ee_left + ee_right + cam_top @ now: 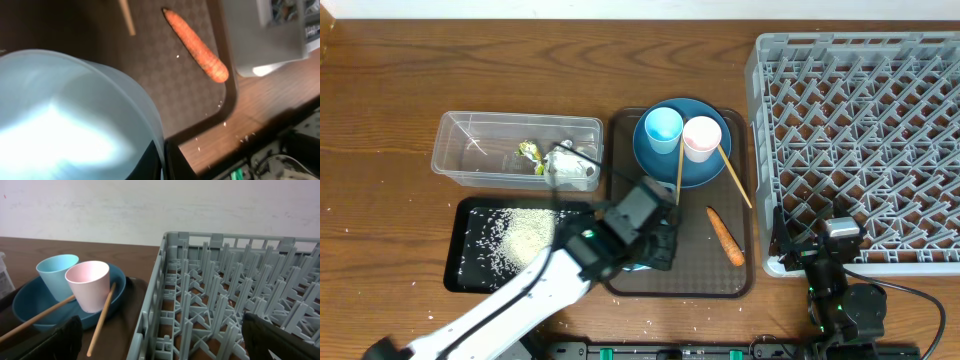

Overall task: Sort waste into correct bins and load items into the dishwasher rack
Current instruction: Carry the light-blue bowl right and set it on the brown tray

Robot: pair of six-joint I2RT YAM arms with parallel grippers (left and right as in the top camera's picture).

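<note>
Left gripper point(658, 243), shut on the pale blue bowl point(65, 115), should set it down on the tray left of the carrot point(197, 47) and let go; right gripper point(160, 342) gapes empty.

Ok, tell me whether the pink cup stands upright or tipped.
Upright: the pink cup stands mouth-up on the dark blue plate.
</note>
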